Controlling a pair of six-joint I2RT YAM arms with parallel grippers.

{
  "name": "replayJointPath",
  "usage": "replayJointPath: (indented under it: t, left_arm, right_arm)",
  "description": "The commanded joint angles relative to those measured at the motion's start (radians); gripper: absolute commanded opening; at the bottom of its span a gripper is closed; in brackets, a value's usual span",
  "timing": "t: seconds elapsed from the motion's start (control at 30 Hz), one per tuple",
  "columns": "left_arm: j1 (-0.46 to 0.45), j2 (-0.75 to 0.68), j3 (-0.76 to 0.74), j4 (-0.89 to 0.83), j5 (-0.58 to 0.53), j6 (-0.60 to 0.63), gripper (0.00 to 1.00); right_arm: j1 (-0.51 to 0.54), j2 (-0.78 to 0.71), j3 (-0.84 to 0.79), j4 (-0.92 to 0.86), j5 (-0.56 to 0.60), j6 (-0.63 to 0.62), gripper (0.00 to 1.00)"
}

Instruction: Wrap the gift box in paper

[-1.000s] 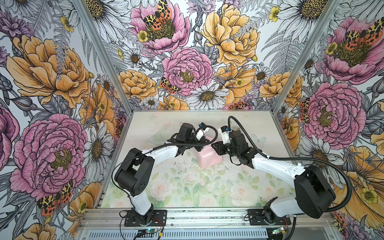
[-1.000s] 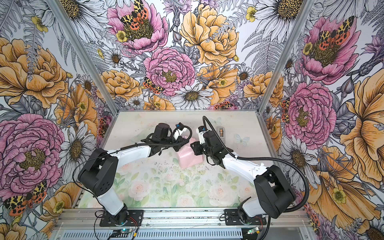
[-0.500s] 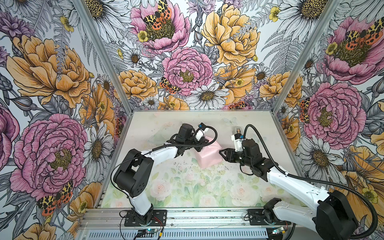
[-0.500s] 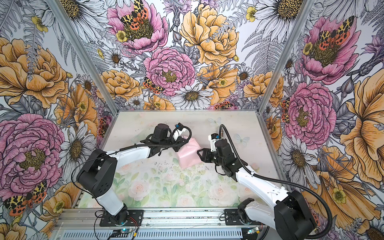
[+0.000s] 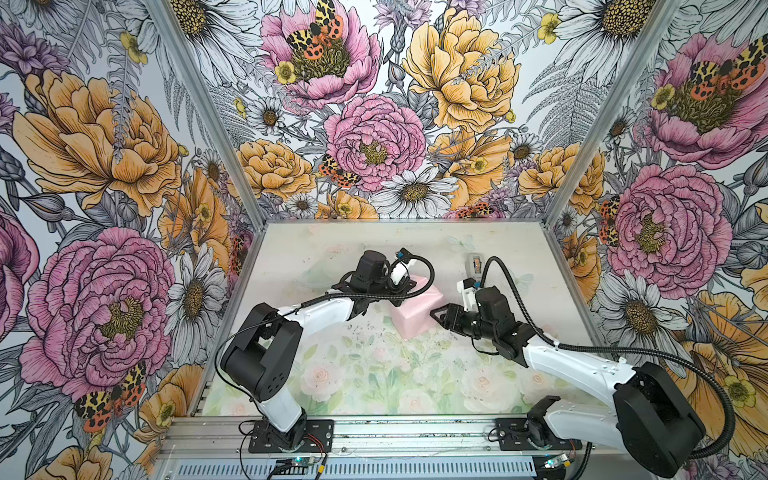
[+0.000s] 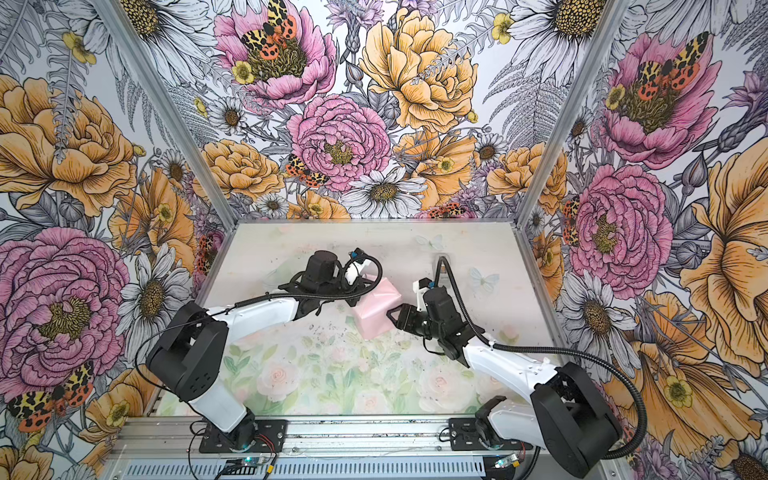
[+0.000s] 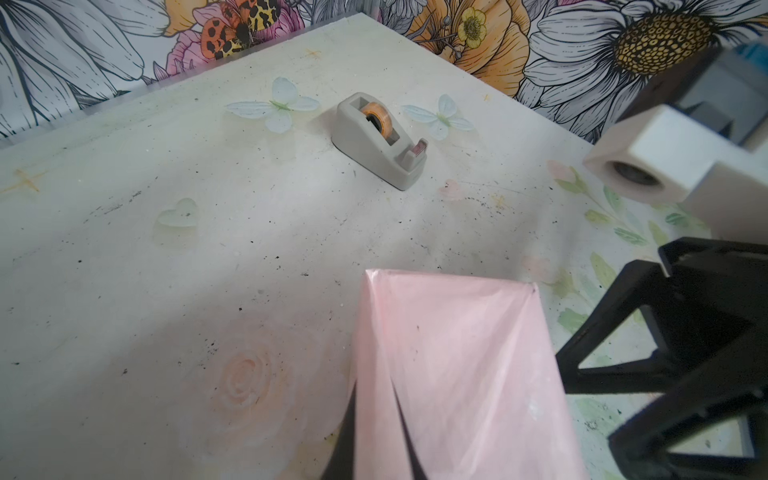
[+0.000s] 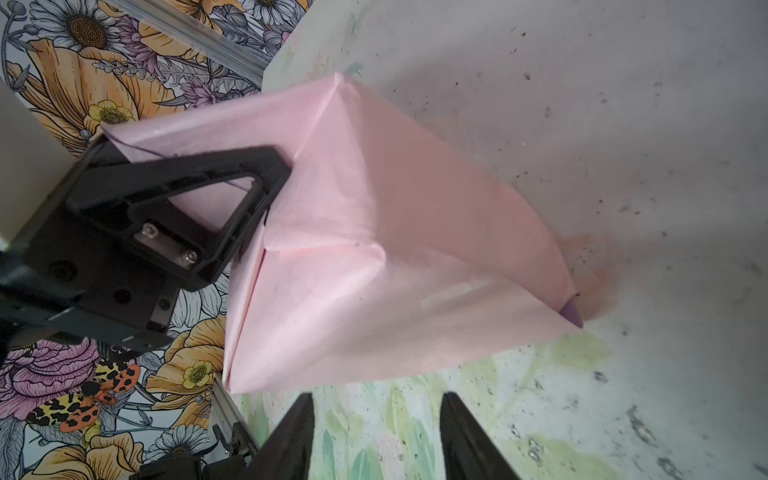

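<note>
Though wrapped out of sight, gift box: inside the paper near the middle of the bench [image 5: 332, 257], between the two sets of fingers; none of its own surface showing.
Paper [image 5: 415, 309]: folded round the box, pale pink face outward, creased; slanting folds meeting on the end that faces the right fingers; a little of the lilac face showing at one lower corner, down on the bench.
Left fingers [image 8: 249, 157]: closed, seemingly pinching a thin fold of paper at the upper far edge of the wrapped box; lying flat against it.
Right fingers [image 8: 465, 440]: parted a fair way, holding nothing; just beside the near end of the wrapped box, not touching.
Tape dispenser [image 7: 380, 141]: grey, orange-brown roll inside; upright toward the back of the bench, well apart from the wrapped box.
Bench surface: pale, printed with faded roses and leaves, speckled with dark marks.
</note>
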Motion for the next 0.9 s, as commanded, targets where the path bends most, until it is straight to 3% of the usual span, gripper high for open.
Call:
replayJointPath:
  t: [0.0,0.1,0.5,0.77,0.87]
  left_arm:
    - [-0.01,-0.041,-0.019,0.003,-0.033,0.002,0.0]
    - [-0.017,-0.046,-0.02,0.003,-0.041,0.008,0.03]
    - [-0.05,-0.062,-0.025,0.008,-0.08,0.02,0.09]
    - [-0.055,-0.08,-0.037,0.006,-0.108,0.033,0.13]
    - [-0.056,-0.084,-0.041,0.005,-0.111,0.037,0.08]
  right_arm:
    - [-0.004,-0.005,0.027,0.061,0.0,0.036,0.57]
    - [-0.004,0.004,0.034,0.044,0.008,0.046,0.57]
    - [-0.004,0.066,0.041,0.06,0.026,0.039,0.34]
    - [-0.004,0.062,0.042,0.058,0.034,0.038,0.32]
    - [-0.004,0.054,0.041,0.057,0.028,0.037,0.33]
